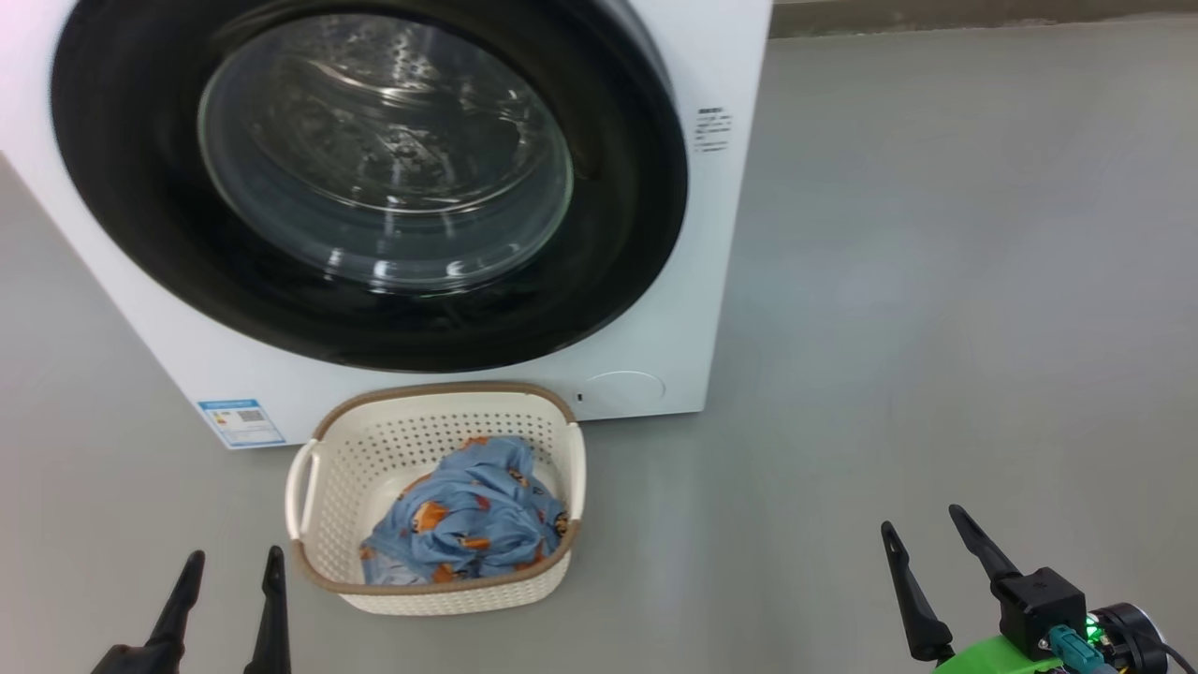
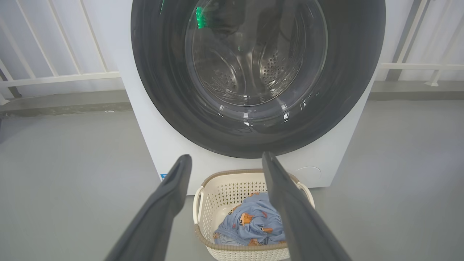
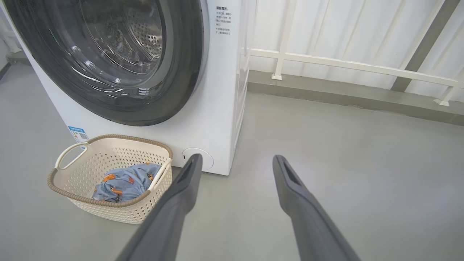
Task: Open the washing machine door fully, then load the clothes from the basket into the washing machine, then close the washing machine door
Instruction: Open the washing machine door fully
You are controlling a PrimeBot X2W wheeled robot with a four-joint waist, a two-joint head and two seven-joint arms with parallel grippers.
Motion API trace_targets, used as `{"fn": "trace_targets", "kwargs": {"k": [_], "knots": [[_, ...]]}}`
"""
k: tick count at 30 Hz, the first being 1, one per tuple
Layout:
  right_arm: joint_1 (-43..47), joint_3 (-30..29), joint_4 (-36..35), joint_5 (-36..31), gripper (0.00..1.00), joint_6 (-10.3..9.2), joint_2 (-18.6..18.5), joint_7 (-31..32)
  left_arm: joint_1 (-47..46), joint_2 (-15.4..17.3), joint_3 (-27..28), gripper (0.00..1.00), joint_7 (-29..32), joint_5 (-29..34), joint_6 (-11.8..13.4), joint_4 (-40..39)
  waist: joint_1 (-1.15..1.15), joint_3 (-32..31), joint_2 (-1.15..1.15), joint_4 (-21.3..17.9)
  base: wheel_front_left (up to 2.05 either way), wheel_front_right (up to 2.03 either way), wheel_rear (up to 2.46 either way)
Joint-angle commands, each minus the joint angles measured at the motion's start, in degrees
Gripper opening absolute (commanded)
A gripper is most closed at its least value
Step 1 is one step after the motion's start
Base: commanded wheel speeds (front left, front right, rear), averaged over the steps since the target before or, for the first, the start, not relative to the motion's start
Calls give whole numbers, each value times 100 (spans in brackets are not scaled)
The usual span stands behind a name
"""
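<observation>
Left gripper: lower left of the head view, fingers pointing up the frame, spread wide, nothing between them. In the left wrist view its fingers rose from the bottom edge on either side of the basket and were well short of it.

Basket: lower centre of the head view, on the grey floor just in front of the washing machine. Judged light, and likely to skid on that smooth floor if nudged.

Clothes: a crumpled bundle in the near right part of the basket. Judged soft, limp and light. They should pinch easily at a raised fold near the top of the heap. A loose end could trail and catch on the basket rim.

Washing machine door: upper left to centre of the frame, shut flat against the machine, drum visible through the glass. Judged stiff and fairly heavy, with a latch to overcome before it swings. The glossy black rim looked slippery and the glass is not a place to press. No handle could be made out. The door's right edge, seen upper centre in the right wrist view, seemed the likeliest place to hook a finger.

Right gripper: lower right of the head view, fingers angled up and slightly left, spread apart and empty, over bare floor to the right of the machine, well apart from the door.
</observation>
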Motion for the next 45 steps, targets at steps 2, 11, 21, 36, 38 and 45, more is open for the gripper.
{"fn": "trace_targets", "kwargs": {"k": [2, 11, 21, 36, 38, 45], "knots": [[-71, 147, -124, 16, 100, 9, -26, -69, -219, 78, 237, 100, -43, -61, 15, -172, 0, -3, 0, 0, 81, 81, -162], [-67, 171, -124, 55, 100, 9, -20, -69, -182, 78, 180, 100, -43, -116, 43, -164, 0, -18, 0, -3, 38, 38, -76], [-79, 81, -172, 161, 100, 9, 1, -69, -166, 78, 177, 100, -43, -138, 71, -117, 0, -40, 0, -4, 0, 0, 0], [-125, 132, -202, 603, 0, 9, 23, -69, -83, 78, 157, 100, -43, -202, 119, -147, 0, -4, 0, -84, 0, 0, 0], [-142, 52, -185, 1057, 0, 9, 28, -69, -71, 78, 152, 100, -43, -205, 134, -158, 0, 1, 0, -98, 0, 0, 0], [-435, -137, -15, 3124, 0, 9, 32, -69, -80, 78, 190, 100, -43, -214, 139, -287, 0, 177, 0, -169, 0, 0, 0]]}}
